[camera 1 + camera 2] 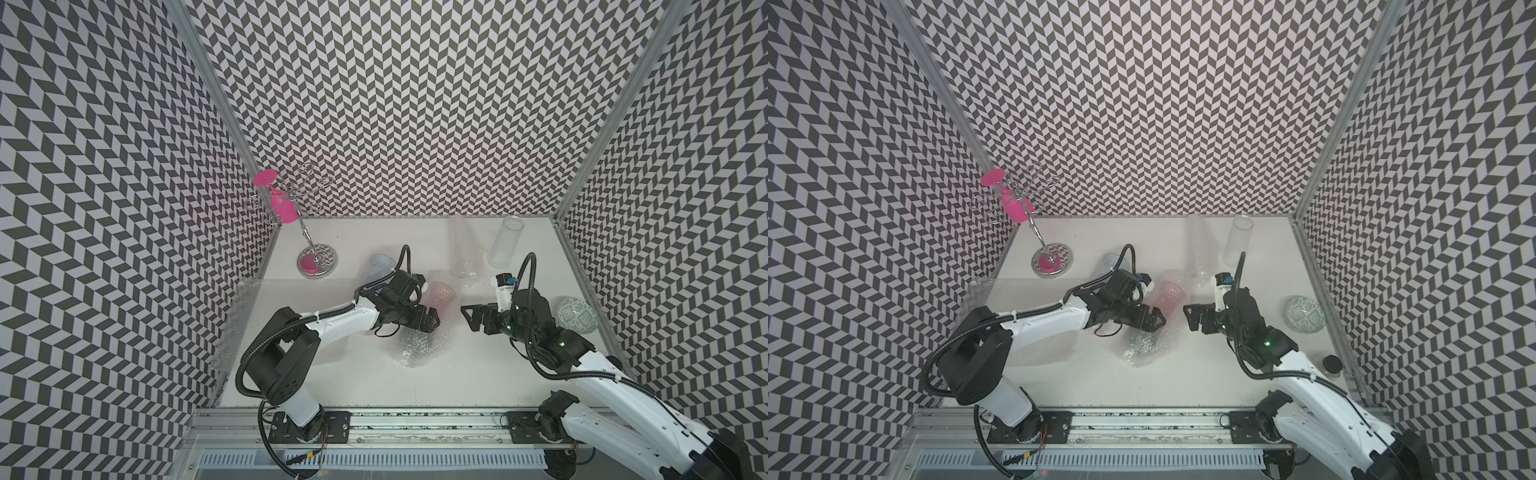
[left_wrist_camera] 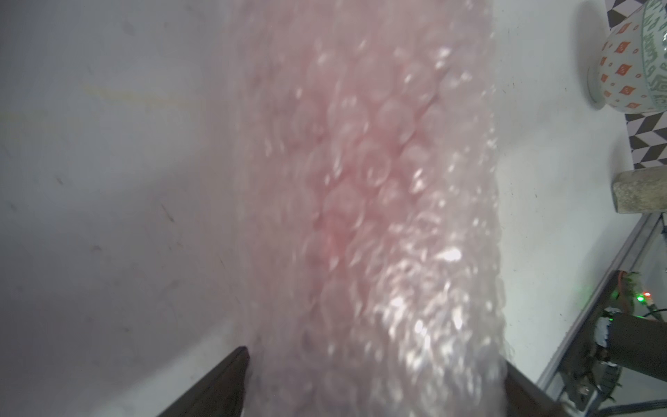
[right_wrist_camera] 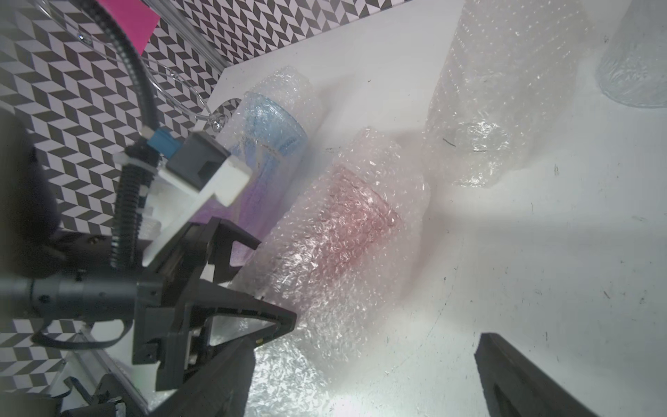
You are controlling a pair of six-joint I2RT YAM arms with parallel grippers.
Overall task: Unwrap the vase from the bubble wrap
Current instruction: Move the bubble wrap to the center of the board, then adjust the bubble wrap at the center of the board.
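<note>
A pink vase [image 1: 441, 292] lies on its side on the white table, still rolled in bubble wrap [image 3: 346, 231]. The wrap's loose end [image 1: 415, 349] spreads toward the front. My left gripper [image 1: 428, 320] hovers over the roll's middle, open. In the left wrist view the wrapped vase [image 2: 368, 173] runs between the two dark fingertips [image 2: 231, 375], filling the gap. My right gripper [image 1: 467, 318] faces the left one from the right, open, with only table and the wrap's edge between its fingers [image 3: 223, 375].
A blue vase in wrap [image 1: 380, 266] lies behind the left arm. A tall wrapped piece [image 1: 465, 249] and a clear cylinder [image 1: 505, 245] stand at the back. A patterned bowl [image 1: 577, 316] and a black-lidded jar [image 1: 1331, 365] sit at the right. A glass rack [image 1: 318, 262] stands back left.
</note>
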